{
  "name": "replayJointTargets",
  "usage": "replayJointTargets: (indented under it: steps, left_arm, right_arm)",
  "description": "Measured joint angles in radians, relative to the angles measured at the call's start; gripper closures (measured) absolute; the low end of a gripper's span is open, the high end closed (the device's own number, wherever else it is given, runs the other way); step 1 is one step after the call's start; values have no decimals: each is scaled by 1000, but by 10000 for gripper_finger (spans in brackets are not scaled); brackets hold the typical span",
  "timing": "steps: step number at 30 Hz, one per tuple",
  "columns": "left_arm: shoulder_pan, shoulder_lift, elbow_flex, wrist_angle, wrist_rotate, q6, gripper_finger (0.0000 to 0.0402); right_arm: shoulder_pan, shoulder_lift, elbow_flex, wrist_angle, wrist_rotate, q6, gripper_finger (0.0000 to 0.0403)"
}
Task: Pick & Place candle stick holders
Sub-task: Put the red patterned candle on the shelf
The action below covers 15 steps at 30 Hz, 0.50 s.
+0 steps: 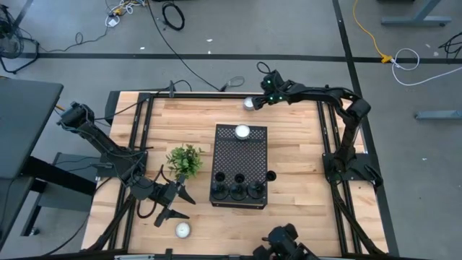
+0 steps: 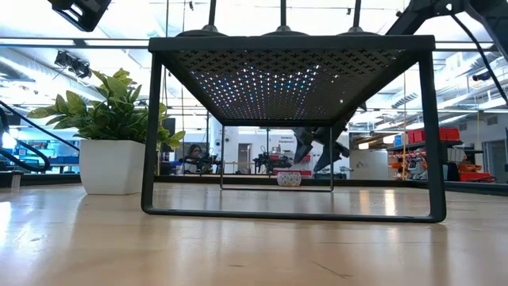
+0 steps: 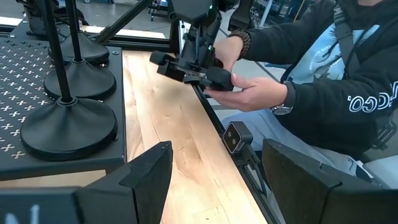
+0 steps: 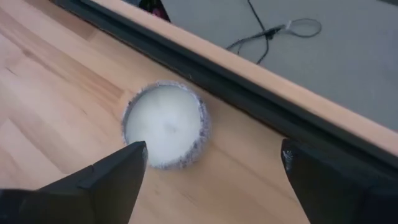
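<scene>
Holders, three slim black candlestick ones, are standing in a row along the near edge of the black perforated box at the middle of the counter, with a white candle sitting on the box's far end and a potted plant just beside its left side. The right pincer is hanging released at the counter's far edge, its fingers straddling another white candle without touching it. The left pincer is waiting released near the front left corner, close to a third candle, while a person's hand is gripping a device at the front rail.
</scene>
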<state>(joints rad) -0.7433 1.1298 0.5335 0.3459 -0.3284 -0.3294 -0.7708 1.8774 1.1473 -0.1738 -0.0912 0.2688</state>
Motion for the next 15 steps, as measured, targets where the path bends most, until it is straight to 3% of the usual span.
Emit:
replayJointTargets:
  steps: [8, 15]
  left_arm:
    - [0, 0, 0, 0, 0, 0, 154]
    - [0, 0, 0, 0, 0, 0, 154]
  right_arm:
    - [0, 21, 0, 73, -47, 8, 58]
    - [-1, 21, 0, 71, 4, 30, 70]
